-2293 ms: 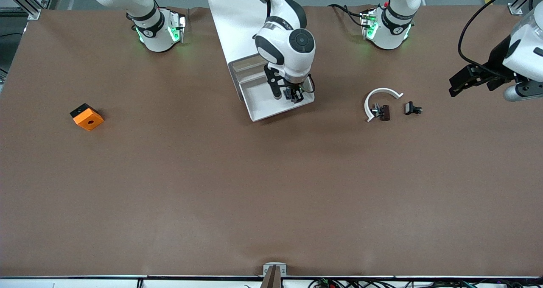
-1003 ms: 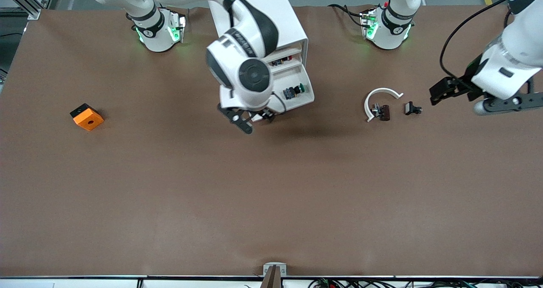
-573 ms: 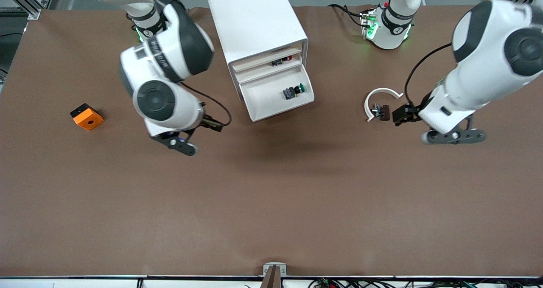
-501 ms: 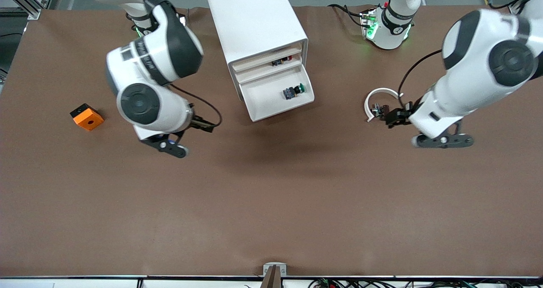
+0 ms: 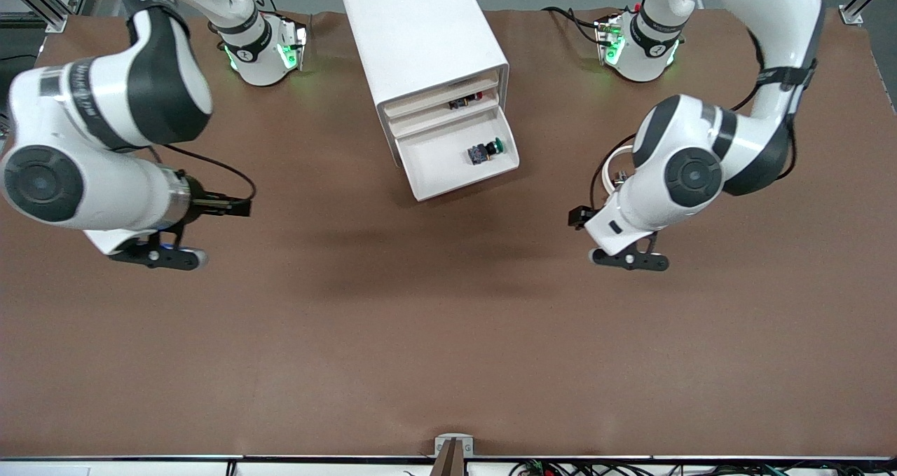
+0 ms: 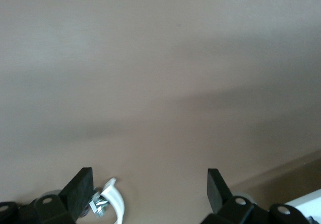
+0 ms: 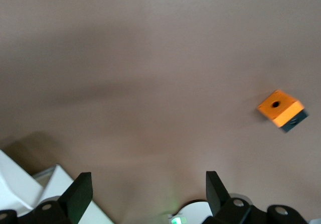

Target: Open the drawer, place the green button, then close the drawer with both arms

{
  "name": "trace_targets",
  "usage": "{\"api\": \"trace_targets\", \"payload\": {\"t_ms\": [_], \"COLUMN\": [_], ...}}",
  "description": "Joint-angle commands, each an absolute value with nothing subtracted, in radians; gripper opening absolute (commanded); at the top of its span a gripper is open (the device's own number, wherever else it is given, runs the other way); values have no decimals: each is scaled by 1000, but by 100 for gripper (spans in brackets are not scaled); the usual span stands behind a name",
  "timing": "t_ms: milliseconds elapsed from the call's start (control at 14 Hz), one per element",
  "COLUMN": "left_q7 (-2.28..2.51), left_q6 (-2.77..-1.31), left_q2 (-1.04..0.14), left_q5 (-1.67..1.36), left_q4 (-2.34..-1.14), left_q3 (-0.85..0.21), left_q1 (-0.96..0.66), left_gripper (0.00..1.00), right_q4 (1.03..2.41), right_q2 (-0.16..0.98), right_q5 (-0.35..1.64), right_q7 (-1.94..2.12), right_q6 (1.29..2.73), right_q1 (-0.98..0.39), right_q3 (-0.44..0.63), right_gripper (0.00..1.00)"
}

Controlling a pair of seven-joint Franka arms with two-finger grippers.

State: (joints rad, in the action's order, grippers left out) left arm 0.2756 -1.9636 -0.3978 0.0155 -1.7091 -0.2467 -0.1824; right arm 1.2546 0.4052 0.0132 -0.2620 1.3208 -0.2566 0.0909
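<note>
The white cabinet point(image 5: 420, 34) stands between the arms' bases. Its lowest drawer point(image 5: 448, 171) is pulled out toward the front camera. The green-capped button point(image 5: 485, 151) lies in the drawer with nothing touching it. My right gripper point(image 7: 149, 184) hangs open and empty over bare table toward the right arm's end; its fingers show in the front view. My left gripper point(image 6: 149, 184) is also open and empty. It is over the table beside a white curved strip point(image 6: 113, 204), under the left arm's wrist point(image 5: 690, 174).
An orange cube point(image 7: 281, 109) lies on the table off to the side of the right gripper; in the front view the right arm covers it. A higher drawer point(image 5: 464, 100) stands slightly open with small parts inside. The curved strip point(image 5: 607, 170) shows partly beside the left arm.
The right gripper has left the drawer, with the button lying inside, and swung out toward the right arm's end. The left arm has come in from the table's edge to beside the curved strip.
</note>
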Motion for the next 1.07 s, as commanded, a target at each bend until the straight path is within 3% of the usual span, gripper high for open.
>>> {"api": "trace_targets", "payload": {"t_ms": [0, 501, 1003], "left_q7": [296, 431, 714], "left_q6": [-2046, -2076, -2077], "left_q2": [-454, -546, -658], "left_q5": [35, 32, 5], "left_q4": [-1735, -1732, -1661], "left_q3": [-250, -252, -252], "left_q1": [-221, -305, -405], "left_gripper": [100, 100, 100], "right_q4": [1267, 1264, 1262], "right_q2": [365, 316, 313], "right_q5": [-9, -31, -34], "right_q7": [-163, 104, 95], "right_q6": [1296, 1247, 1233], "right_q1": [-186, -48, -52], "right_q3": [72, 78, 77], "right_gripper": [100, 100, 100]}}
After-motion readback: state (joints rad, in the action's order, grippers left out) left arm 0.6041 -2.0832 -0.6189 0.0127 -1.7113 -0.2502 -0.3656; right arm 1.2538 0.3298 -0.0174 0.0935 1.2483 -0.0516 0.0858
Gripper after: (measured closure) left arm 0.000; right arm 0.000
